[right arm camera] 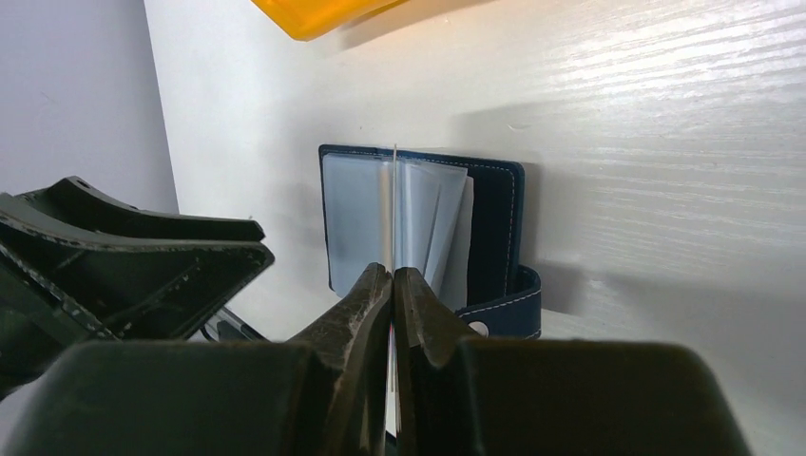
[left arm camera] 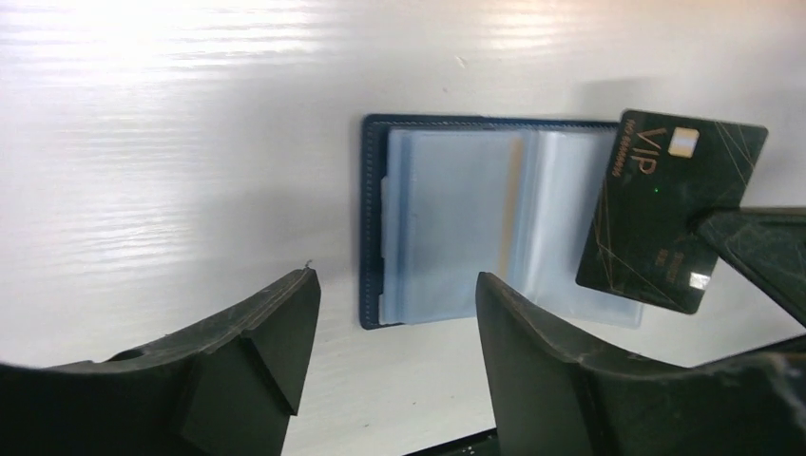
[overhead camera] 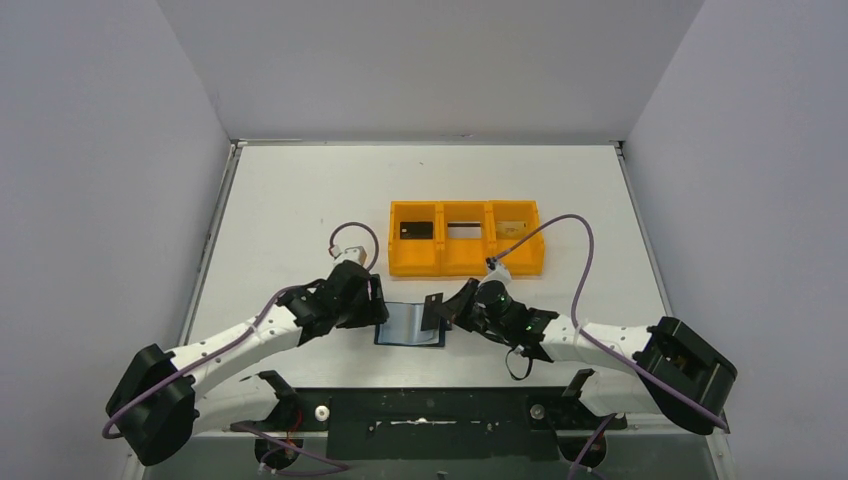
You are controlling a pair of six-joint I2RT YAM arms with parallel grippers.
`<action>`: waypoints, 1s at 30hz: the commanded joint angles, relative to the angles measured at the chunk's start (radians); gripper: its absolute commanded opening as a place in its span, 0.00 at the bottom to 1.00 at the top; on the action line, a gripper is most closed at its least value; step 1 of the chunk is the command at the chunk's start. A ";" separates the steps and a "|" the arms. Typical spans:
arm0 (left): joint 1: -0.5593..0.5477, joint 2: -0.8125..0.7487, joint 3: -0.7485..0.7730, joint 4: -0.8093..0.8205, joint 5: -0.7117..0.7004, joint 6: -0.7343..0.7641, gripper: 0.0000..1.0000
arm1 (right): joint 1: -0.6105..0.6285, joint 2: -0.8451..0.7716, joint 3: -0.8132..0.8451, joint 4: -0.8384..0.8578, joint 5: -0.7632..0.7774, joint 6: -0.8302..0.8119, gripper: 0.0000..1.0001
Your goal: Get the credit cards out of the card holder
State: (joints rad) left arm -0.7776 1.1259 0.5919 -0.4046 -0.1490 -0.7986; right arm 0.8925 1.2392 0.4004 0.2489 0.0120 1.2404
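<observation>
Grips a dark credit card tight between the right fingers, edge-up over the right half of the card holder. Shows the card holder open and flat on the worktop, fold running away from the bases, midway between both arms. Hangs the left fingers apart at its left edge, gripping nothing. Places the orange tray just beyond, so probably calls for a short forward carry by the right arm.

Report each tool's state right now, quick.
Left tool: open, holding nothing.
Right tool: shut on a dark credit card, above the open card holder.
</observation>
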 commanded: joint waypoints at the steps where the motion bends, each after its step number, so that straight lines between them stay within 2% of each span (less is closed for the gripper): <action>1: 0.071 -0.068 0.043 -0.063 -0.053 0.030 0.63 | 0.014 -0.035 0.009 0.065 0.044 -0.042 0.00; 9: 0.246 -0.187 0.061 -0.126 -0.022 0.108 0.71 | 0.042 -0.066 0.052 0.001 0.104 -0.099 0.00; 14: 0.262 -0.244 0.101 -0.128 -0.081 0.136 0.75 | 0.053 -0.078 0.076 -0.010 0.121 -0.165 0.00; 15: 0.262 -0.256 0.110 -0.130 -0.101 0.145 0.78 | 0.056 -0.079 0.082 -0.009 0.124 -0.185 0.00; 16: 0.262 -0.269 0.120 -0.132 -0.118 0.157 0.89 | 0.059 -0.081 0.092 -0.014 0.128 -0.206 0.00; 18: 0.262 -0.294 0.134 -0.131 -0.153 0.193 0.91 | 0.065 -0.088 0.114 -0.029 0.146 -0.259 0.00; 23: 0.262 -0.362 0.101 -0.098 -0.200 0.234 0.91 | 0.082 -0.098 0.198 -0.089 0.235 -0.459 0.00; 26: 0.262 -0.387 0.071 -0.047 -0.172 0.237 0.92 | 0.086 -0.092 0.254 -0.101 0.285 -0.618 0.00; 30: 0.262 -0.381 0.085 -0.063 -0.218 0.259 0.92 | 0.088 -0.049 0.324 -0.095 0.283 -0.887 0.00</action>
State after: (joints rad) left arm -0.5205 0.7471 0.6617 -0.5190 -0.3119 -0.5816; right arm 0.9707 1.1797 0.6334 0.1322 0.2287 0.6807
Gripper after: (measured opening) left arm 0.917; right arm 0.040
